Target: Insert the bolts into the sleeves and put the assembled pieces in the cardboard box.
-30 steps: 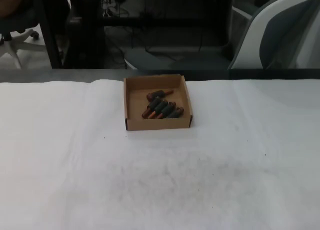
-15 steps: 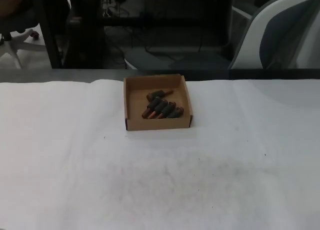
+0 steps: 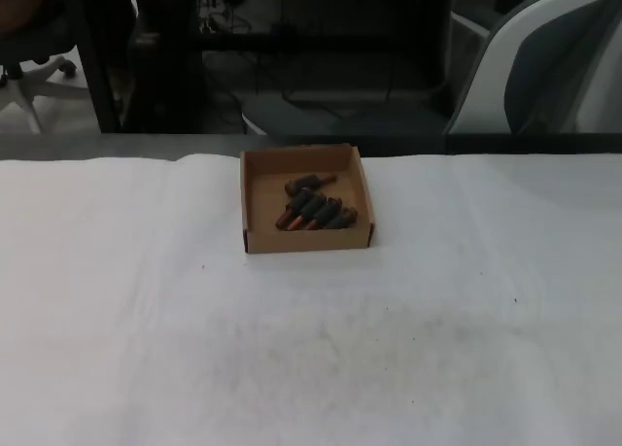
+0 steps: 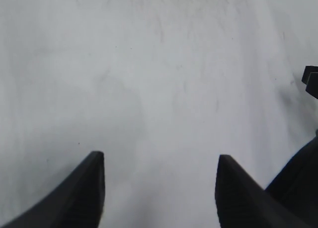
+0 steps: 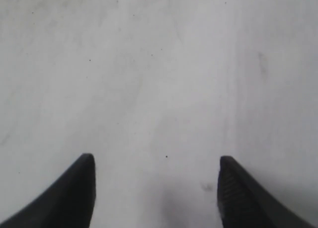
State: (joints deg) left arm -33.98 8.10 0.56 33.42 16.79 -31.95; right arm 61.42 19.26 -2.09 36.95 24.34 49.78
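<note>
Upper centre, cardboard box [image 3: 307, 240]: held assembled pieces [image 3: 313, 209] — task looked finished.
Left gripper [image 4: 160, 158]: stood wide, empty.
Right gripper [image 5: 155, 159]: stood wide, empty.

Small things, cut edges

The assembled pieces [image 3: 313, 210] in the cardboard box [image 3: 306, 240] are too small to count surely. The jaws of the left gripper [image 4: 160, 157] and the right gripper [image 5: 156, 158] are cut by the picture edge; a dark part [image 4: 310, 81] is also cut, unclear what.
</note>
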